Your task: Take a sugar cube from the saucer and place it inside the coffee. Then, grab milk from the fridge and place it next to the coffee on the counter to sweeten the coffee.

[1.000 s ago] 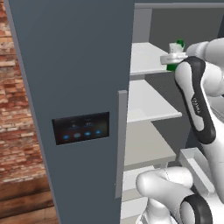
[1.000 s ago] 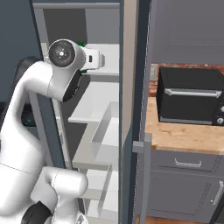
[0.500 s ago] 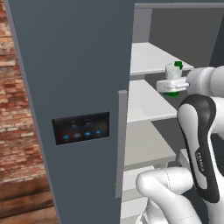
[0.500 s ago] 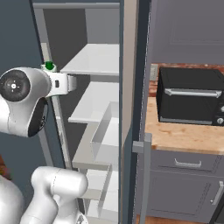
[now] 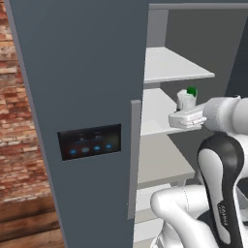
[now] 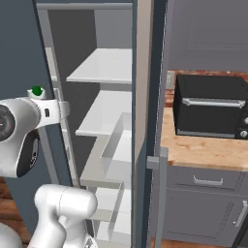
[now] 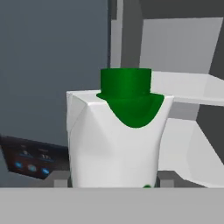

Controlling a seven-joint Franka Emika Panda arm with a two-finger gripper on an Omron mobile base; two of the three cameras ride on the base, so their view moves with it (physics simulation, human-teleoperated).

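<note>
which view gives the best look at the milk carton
The hand view: the milk carton sits close and central, white body and green cap plain. The left base view shows it small above the gripper; the right base view shows its green cap and a bit of its white top.

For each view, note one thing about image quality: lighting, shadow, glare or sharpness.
Left base view: flat, even light, no glare on the fridge door. Right base view: the fridge interior is shaded dark grey behind the pale shelves. Hand view: the milk looks soft-edged up close between the gripper fingertips.
</note>
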